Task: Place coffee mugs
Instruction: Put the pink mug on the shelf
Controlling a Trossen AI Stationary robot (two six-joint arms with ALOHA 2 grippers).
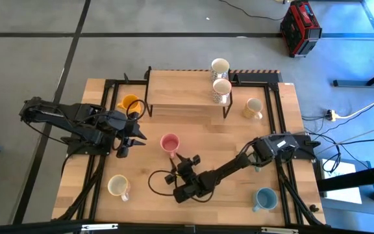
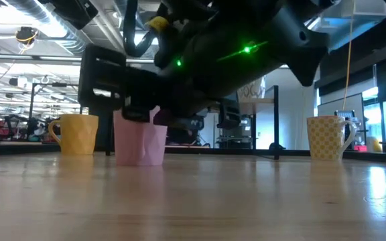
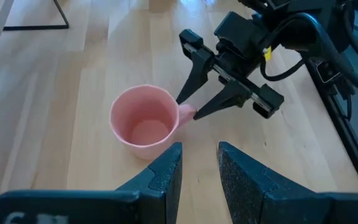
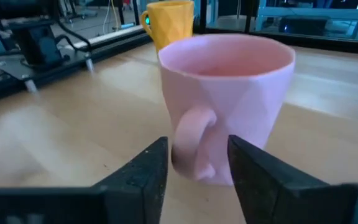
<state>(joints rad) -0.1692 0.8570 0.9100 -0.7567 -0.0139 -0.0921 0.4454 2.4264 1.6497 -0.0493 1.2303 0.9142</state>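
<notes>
- While the right gripper (image 1: 176,158) had its fingers spread on either side of the pink mug's (image 1: 169,143) handle, the step in hand looked like taking that handle, and doing it well would mean closing squarely on the loop, low and centred, so the mug did not twist or tip when lifted.
- Judged from the layout, the raised wooden shelf (image 1: 180,91) at the table's far side, already carrying two mugs, was the likely place for it; the lift would need to clear the shelf's edge and keep the mug upright.
- The right arm stretched low across the table (image 1: 226,136) from its base at the right, wrist near the front middle, fingers pointing toward the far side at the mug.
- In the right wrist view the pink handle (image 4: 194,140) sat between the two dark fingers (image 4: 143,168), which had not pinched it; a gap showed on each side.
- The left gripper (image 1: 130,140) hung just to the left of the pink mug, its fingers (image 3: 166,174) parted a little and holding nothing, aimed at the mug's body.
- The pink mug stood upright on the table's middle, with the orange-yellow mug (image 1: 130,103) farther back on the left.
</notes>
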